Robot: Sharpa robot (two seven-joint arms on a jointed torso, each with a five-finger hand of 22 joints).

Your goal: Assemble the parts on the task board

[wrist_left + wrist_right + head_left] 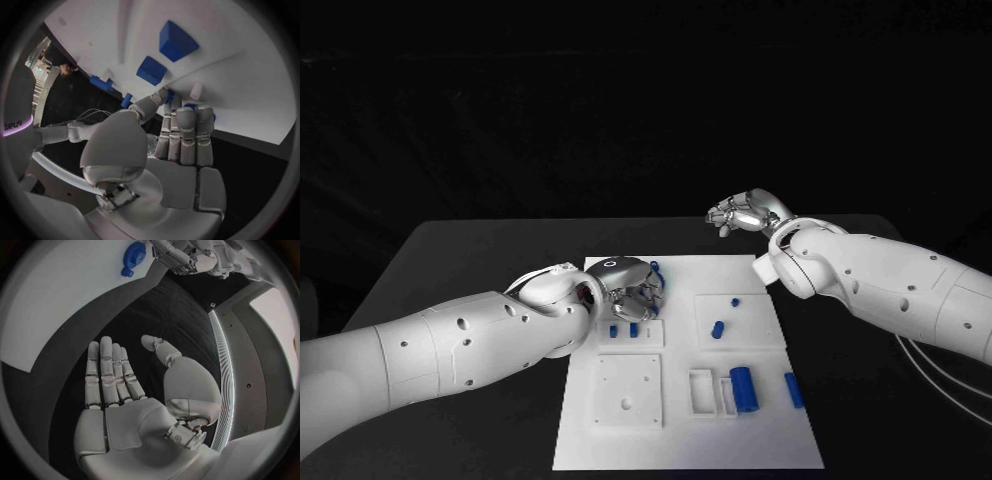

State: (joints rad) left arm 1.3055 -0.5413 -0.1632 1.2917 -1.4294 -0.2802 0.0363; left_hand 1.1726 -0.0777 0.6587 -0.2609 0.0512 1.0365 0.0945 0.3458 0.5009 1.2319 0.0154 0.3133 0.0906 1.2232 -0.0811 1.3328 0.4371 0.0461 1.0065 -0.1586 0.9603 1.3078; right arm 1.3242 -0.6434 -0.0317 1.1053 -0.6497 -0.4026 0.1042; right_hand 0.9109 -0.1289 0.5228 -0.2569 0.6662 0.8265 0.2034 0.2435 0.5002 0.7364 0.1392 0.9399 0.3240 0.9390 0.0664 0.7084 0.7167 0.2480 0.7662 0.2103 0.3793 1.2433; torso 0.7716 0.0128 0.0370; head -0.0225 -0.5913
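Left hand (pixel 629 283) fingers together over task board (pixel 776 440) far edge, right hand (pixel 747 214) spread, off-board.

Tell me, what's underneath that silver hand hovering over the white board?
Under the left hand lies the far part of the task board, with small blue parts beside its fingers. Whatever sits directly beneath the palm is covered.

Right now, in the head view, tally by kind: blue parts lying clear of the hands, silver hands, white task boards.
Blue parts: 6
Silver hands: 2
White task board: 1
Total: 9
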